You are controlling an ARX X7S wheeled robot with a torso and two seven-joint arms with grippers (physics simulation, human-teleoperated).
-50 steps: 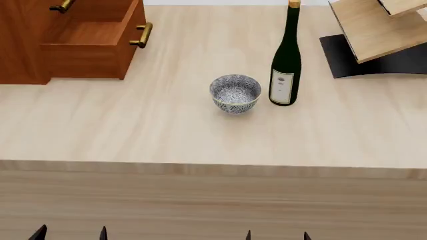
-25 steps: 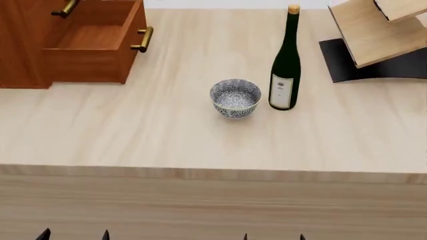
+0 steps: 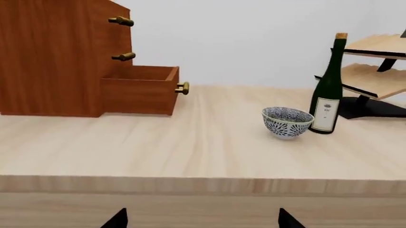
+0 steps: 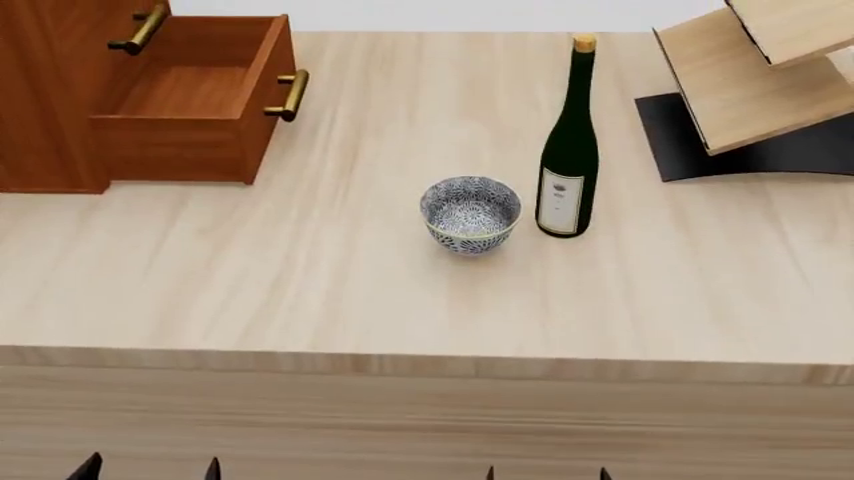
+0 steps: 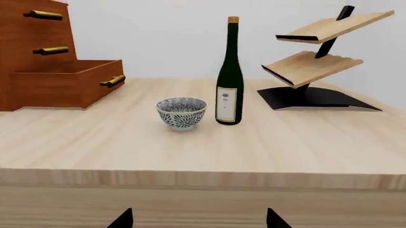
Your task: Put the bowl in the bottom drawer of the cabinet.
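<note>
A pale wooden table (image 4: 334, 280) fills the head view, its front edge running across the lower third of the frame. At centre stands the bowl (image 4: 470, 215), upright, patterned blue-grey. Just to its right a dark green wine bottle (image 4: 570, 160) stands upright, close beside the bowl but apart from it. At upper left is the cabinet (image 4: 47, 100), with the bottom drawer (image 4: 194, 105) pulled out and its brass handle facing right. At upper right is a pale wooden rack (image 4: 747, 80) on a black base. Along the bottom edge only dark fingertips show: the left gripper (image 4: 147, 468) and the right gripper (image 4: 547, 473), each pair spread apart and grasping nothing.

In the left wrist view, the cabinet (image 3: 57, 57) is at upper left with the bottom drawer (image 3: 140, 90) out; the bowl (image 3: 287, 122) sits right of centre, the bottle (image 3: 328, 95) beside it. The gripper's (image 3: 201, 219) tips at the bottom edge stand wide apart.

In the right wrist view, the bowl (image 5: 182, 113) is at centre-left, the bottle (image 5: 229, 80) just right of it, the rack (image 5: 317, 61) at upper right, the drawer (image 5: 70, 88) at left. Its gripper (image 5: 199, 218) tips are likewise spread.
</note>
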